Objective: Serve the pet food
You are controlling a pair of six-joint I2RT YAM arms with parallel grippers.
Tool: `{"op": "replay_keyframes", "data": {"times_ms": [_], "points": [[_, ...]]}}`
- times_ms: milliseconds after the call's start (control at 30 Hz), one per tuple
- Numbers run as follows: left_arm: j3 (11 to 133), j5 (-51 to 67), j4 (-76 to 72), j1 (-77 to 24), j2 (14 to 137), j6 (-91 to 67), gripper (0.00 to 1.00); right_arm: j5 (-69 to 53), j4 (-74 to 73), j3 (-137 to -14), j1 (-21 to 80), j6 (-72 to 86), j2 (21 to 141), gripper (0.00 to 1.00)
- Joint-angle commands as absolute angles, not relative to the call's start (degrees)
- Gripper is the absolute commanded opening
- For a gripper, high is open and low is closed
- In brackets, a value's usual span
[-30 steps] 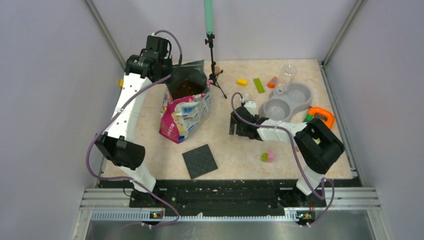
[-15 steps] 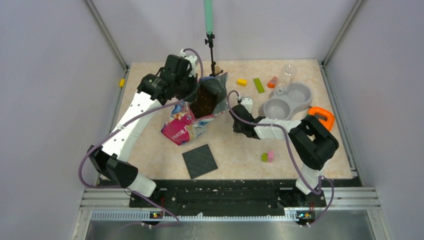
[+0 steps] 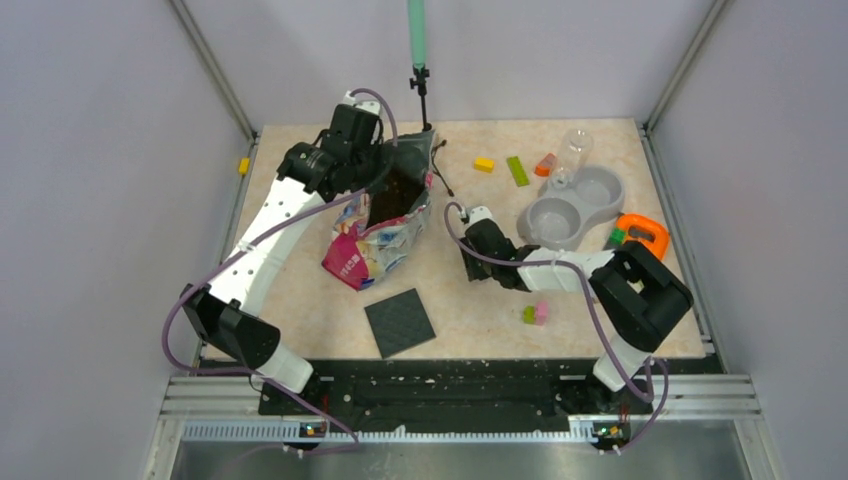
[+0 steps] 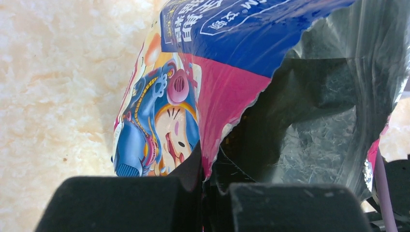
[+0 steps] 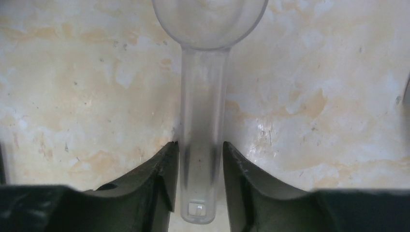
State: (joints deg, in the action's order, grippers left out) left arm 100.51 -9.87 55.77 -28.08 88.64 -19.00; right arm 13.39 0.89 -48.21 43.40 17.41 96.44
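The left gripper (image 4: 208, 195) is pinched tight on the torn upper edge of a glossy pink-and-blue bag (image 4: 164, 111). Its two black fingers (image 4: 121, 203) meet with the foil between them, and the bag's silvery inside opens just beyond the fingertips and to their right. Seen from above, the bag stands leaning under that gripper with its mouth up. The pet food (image 3: 397, 196) shows as a dark brown mass inside the mouth, directly below the gripper's hold.

The right gripper (image 5: 199, 157) is low over the marbled table (image 5: 319, 96), a little way to the right of the bag. It is partly open around the handle of a clear plastic scoop (image 5: 203, 87), with a finger on each side of the handle near its end. The scoop's round cup points straight ahead of the fingertips. Whether the scoop touches the table cannot be told.

To that gripper's right, away from the bag, sits a grey double bowl (image 3: 565, 205). A clear bottle (image 3: 575, 148) stands at the bowl's far rim and an orange object (image 3: 640, 232) lies beside it. A black square mat (image 3: 400, 322) lies nearer the arm bases, between the two grippers.
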Motion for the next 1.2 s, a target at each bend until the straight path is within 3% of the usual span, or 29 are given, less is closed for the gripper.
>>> {"op": "replay_keyframes", "data": {"times_ms": [0,67,200,333,500,667,967,1167], "points": [[103.6,-10.6,50.4,-27.6,88.5,-21.5,0.0,12.2,-0.7,-45.7,43.9,14.3,94.8,0.52],[103.8,-10.3,50.2,-27.3,88.5,-21.7,0.0,11.8,3.0,-44.0,44.0,15.8,93.1,0.66],[104.1,-10.9,50.1,-26.8,88.5,-21.5,0.0,11.4,8.1,-40.7,44.1,16.1,89.4,0.79],[103.5,-11.1,50.2,-26.0,88.7,-20.7,0.0,12.1,10.6,-38.6,44.3,14.4,86.3,0.81],[102.9,-9.3,49.4,-25.0,87.8,-20.2,0.0,7.6,28.3,-28.4,44.6,8.8,80.7,0.79],[102.4,-10.3,49.2,-24.7,88.0,-19.1,0.0,12.4,44.0,-19.5,46.2,6.2,78.6,0.83],[101.3,-10.4,45.8,-23.8,89.6,-19.7,0.0,18.4,67.4,-14.2,48.6,5.3,91.3,0.92],[97.7,-9.7,41.3,-23.4,89.6,-18.7,0.0,24.6,86.5,-13.6,49.8,2.5,107.7,0.96]]}}
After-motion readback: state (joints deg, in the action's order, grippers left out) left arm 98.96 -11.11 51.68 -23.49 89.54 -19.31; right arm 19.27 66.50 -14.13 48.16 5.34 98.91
